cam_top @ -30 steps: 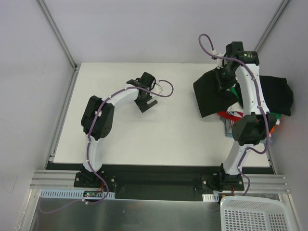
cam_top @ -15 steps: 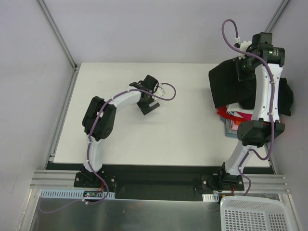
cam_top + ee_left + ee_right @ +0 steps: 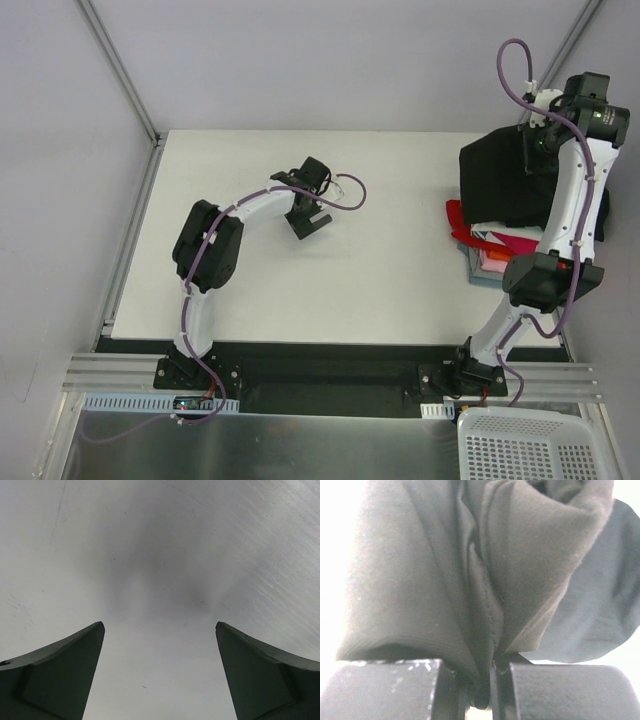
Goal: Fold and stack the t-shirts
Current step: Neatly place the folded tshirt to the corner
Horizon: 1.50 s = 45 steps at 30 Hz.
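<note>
**Top external view.** The right gripper (image 3: 533, 152) was raised over the far right corner of the table (image 3: 380, 280), clamped on the black t-shirt (image 3: 500, 180). The shirt hung as a loosely folded slab, spreading down and to the left of the fingers. Its lower edge lay over the stack of folded t-shirts (image 3: 487, 248), where red, white, pink and blue-grey edges showed beneath. I could not tell whether the black cloth touched the stack. The left gripper (image 3: 308, 222) stood near the table's middle, well apart from all the cloth, with nothing in it.

**Left wrist view.** The left gripper (image 3: 159, 630) had its two fingers spread wide. Only bare table (image 3: 160, 555) showed between and beyond them.

**Right wrist view.** The right gripper (image 3: 492, 680) had its fingers drawn nearly together on a bunched fold of the black t-shirt (image 3: 420, 580). Several layers and a stitched seam ran into the nip, and the rest of the cloth filled the view beyond the fingertips.

**Handling, as judged.** The shirt looked light, limp knit with no stiffness, neither fragile nor slippery. Held at one point, its corners sagged, and the fold would likely slump open once let go. The best hold seemed to be a folded edge, catching all the layers together.
</note>
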Each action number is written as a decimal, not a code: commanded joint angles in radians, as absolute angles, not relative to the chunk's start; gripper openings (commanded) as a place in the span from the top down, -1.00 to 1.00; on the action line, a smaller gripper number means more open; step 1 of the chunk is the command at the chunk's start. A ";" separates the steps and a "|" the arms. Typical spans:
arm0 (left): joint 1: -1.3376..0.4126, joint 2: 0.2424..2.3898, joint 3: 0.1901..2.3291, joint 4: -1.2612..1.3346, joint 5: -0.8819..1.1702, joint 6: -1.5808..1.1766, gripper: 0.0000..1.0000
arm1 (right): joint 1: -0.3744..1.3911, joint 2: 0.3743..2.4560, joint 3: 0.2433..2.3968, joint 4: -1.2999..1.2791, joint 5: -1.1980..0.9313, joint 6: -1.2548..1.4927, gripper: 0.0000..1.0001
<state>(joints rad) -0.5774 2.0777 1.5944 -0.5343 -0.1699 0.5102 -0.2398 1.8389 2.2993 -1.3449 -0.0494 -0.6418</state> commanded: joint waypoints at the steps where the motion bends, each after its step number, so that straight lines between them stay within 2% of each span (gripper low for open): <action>1: -0.586 2.105 1.615 -0.525 -0.195 0.512 -0.89 | -0.296 1.729 2.321 -1.333 -0.061 -0.686 0.99; 12: -0.586 2.105 1.597 -0.511 -0.198 0.520 -0.89 | -0.468 1.692 2.303 -1.319 -0.115 -0.719 0.99; 23: -0.589 2.089 1.577 -0.508 -0.184 0.517 -0.89 | -0.603 1.795 2.227 -1.218 -0.109 -0.762 0.99; 31: -0.591 2.088 1.572 -0.506 -0.187 0.518 -0.89 | -0.623 1.913 2.266 -1.164 -0.037 -0.784 0.99; 39: -0.595 2.091 1.563 -0.506 -0.186 0.515 -0.89 | -0.621 1.904 2.200 -1.091 -0.008 -0.788 0.99; 42: -0.595 2.092 1.560 -0.506 -0.189 0.515 -0.89 | -0.615 1.878 2.186 -1.071 -0.008 -0.785 0.73; 43: -0.595 2.092 1.562 -0.505 -0.187 0.517 -0.89 | -0.614 1.867 2.187 -1.071 -0.008 -0.785 0.49; 45: -0.595 2.092 1.562 -0.505 -0.189 0.518 -0.89 | -0.609 1.852 2.183 -1.071 -0.008 -0.784 0.25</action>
<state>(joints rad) -0.5838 2.1071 1.5848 -0.4953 -0.1890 0.5152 -0.6098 1.9331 2.1853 -1.1404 -0.0410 -0.7650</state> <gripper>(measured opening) 0.946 0.284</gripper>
